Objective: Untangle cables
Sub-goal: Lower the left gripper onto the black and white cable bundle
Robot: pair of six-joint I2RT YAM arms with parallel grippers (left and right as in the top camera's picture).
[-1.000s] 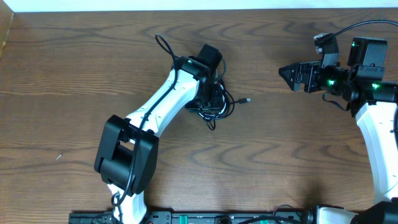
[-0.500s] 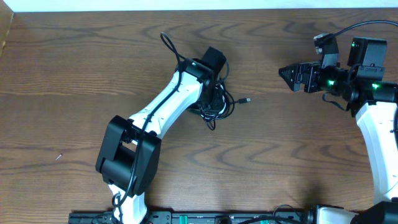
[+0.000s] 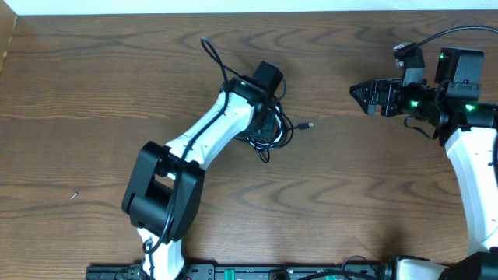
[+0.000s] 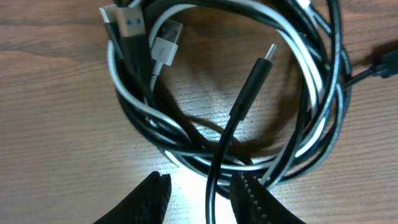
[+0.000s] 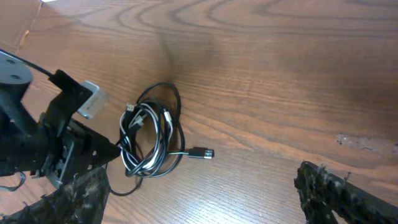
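Cables (image 4: pixel 311 124) are bundled on the worktop (image 3: pixel 93 93); one black strand (image 4: pixel 245 93) is straddled, unpinched, by the parted left end effector (image 4: pixel 202 202), so closing is needed next; the right end effector (image 3: pixel 364 95) is held open, well apart from them.

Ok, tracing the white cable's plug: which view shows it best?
Left wrist: the white cable fills the frame, plug clear, coiled with the black cable. Right wrist shows it small; overhead, the left arm mostly hides it.
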